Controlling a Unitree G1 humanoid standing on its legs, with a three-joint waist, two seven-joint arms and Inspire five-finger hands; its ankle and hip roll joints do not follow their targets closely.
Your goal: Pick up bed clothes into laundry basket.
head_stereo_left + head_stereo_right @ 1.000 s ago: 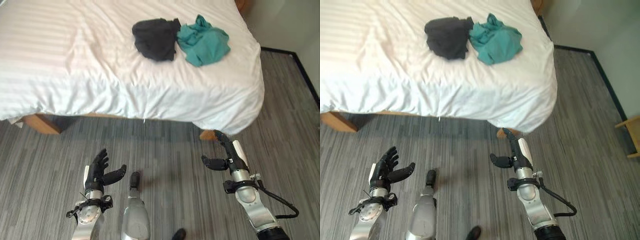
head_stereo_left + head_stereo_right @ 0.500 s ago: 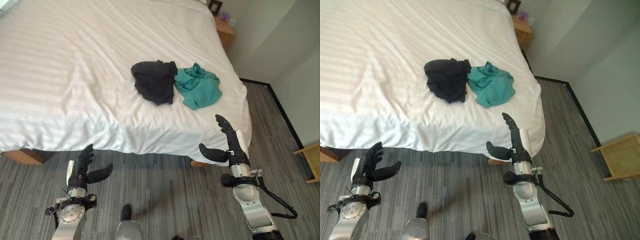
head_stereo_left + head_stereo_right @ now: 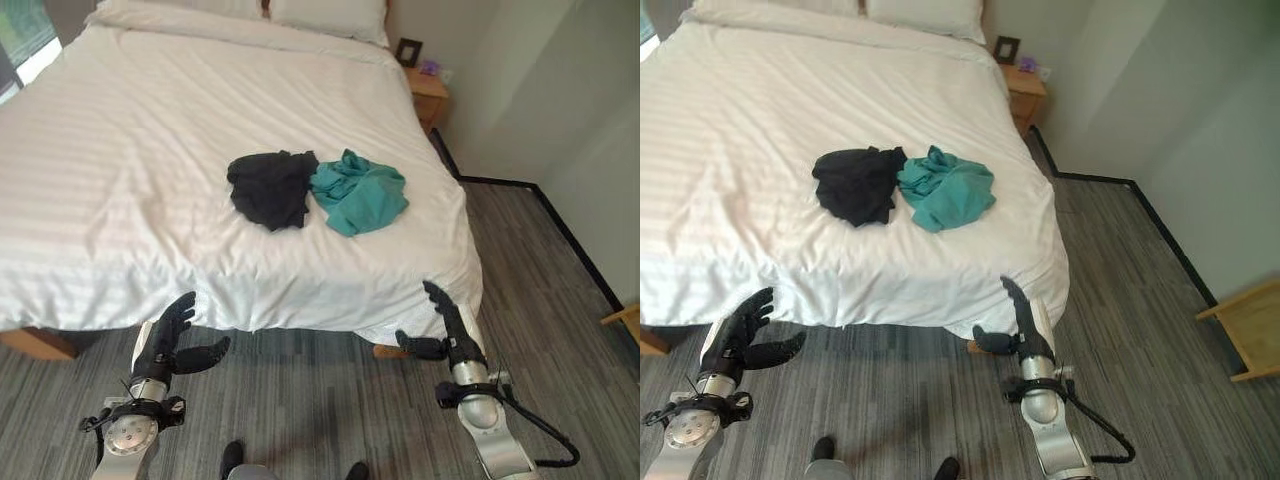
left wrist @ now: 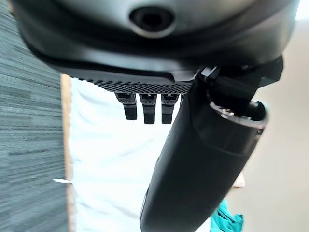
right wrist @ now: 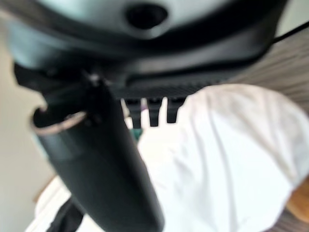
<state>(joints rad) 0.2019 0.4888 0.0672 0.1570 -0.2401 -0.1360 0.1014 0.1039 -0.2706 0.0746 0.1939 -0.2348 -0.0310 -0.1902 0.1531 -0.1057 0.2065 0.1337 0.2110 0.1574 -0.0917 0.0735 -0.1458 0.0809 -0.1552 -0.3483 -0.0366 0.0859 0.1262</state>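
Observation:
Two crumpled garments lie side by side on the white bed (image 3: 120, 180): a black one (image 3: 270, 188) and a teal one (image 3: 358, 192) touching its right side. My left hand (image 3: 170, 342) is low at the bed's front edge, on the left, open with fingers spread and holding nothing. My right hand (image 3: 447, 334) is open too, fingers straight, just in front of the bed's front right corner. Both hands are well short of the clothes. A teal scrap (image 4: 231, 218) shows past the left hand in the left wrist view.
A wooden nightstand (image 3: 428, 88) with a small dark frame (image 3: 408, 50) stands at the bed's far right. Pillows (image 3: 325, 15) lie at the head. Another wooden piece (image 3: 1245, 335) stands at the right on the grey floor (image 3: 560, 290). Grey walls close the right side.
The camera has tilted up and the whole scene has shifted: more of the bed, the pillows and the nightstand show now. Both hands stay open and low by the bed's front edge.

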